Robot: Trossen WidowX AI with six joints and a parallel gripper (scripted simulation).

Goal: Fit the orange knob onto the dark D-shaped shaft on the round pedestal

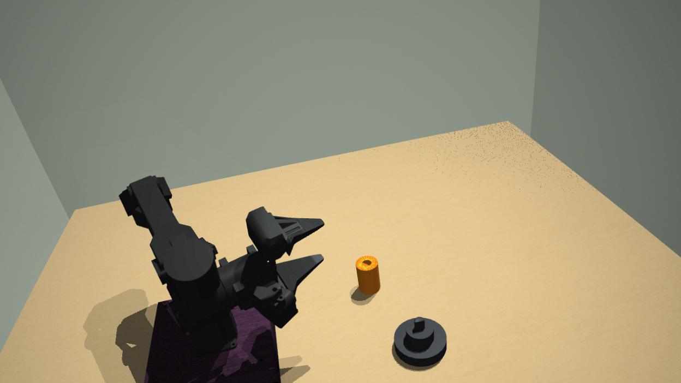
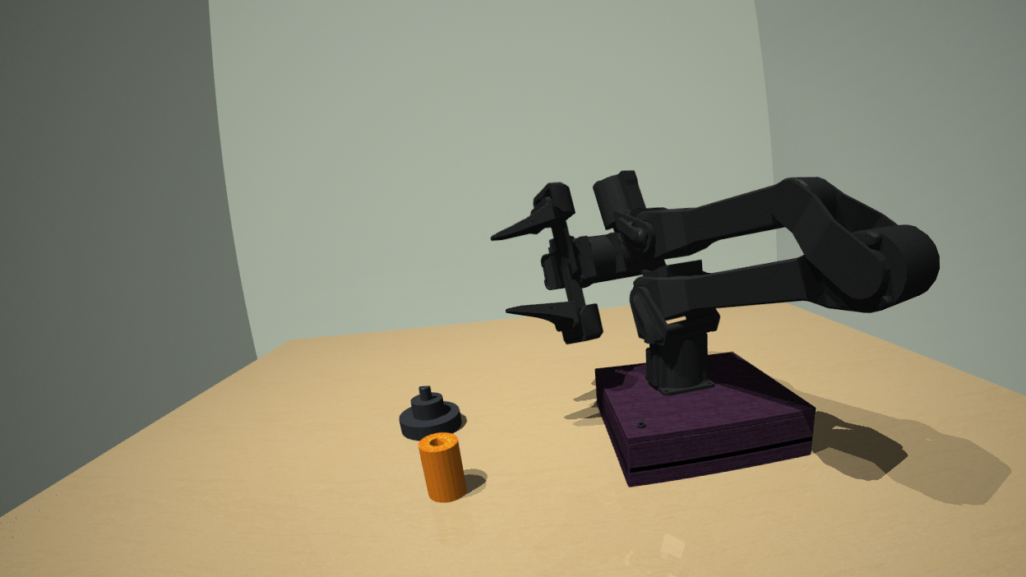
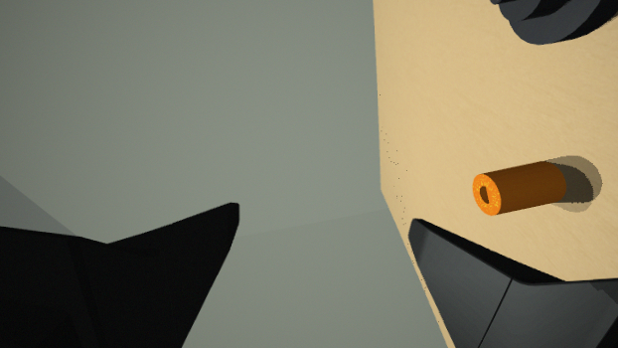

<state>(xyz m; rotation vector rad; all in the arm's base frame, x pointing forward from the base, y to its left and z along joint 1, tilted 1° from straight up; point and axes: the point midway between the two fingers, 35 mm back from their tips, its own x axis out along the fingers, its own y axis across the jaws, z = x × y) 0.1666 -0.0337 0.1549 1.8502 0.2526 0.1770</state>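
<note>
The orange knob (image 1: 368, 280) (image 2: 443, 472) (image 3: 532, 186) stands upright on the table, its hole facing up. The hole's flat side shows in the wrist view. The round dark pedestal (image 1: 419, 357) (image 2: 428, 426) (image 3: 551, 34) stands apart from the knob, with the short shaft (image 1: 419, 324) (image 2: 424, 392) upright at its middle. The shaft is mostly cut off in the wrist view. My gripper (image 1: 323, 240) (image 2: 500, 274) (image 3: 325, 220) is wide open and empty. It is held above the table, pointing roughly level, between the arm's base and the knob, and touches neither knob nor pedestal.
The arm stands on a purple base block (image 1: 252, 347) (image 2: 717, 455). The wooden table (image 1: 476, 214) (image 2: 287, 502) (image 3: 437, 99) ends at a far edge, with grey walls (image 1: 285, 71) (image 2: 501, 93) (image 3: 199, 99) beyond it.
</note>
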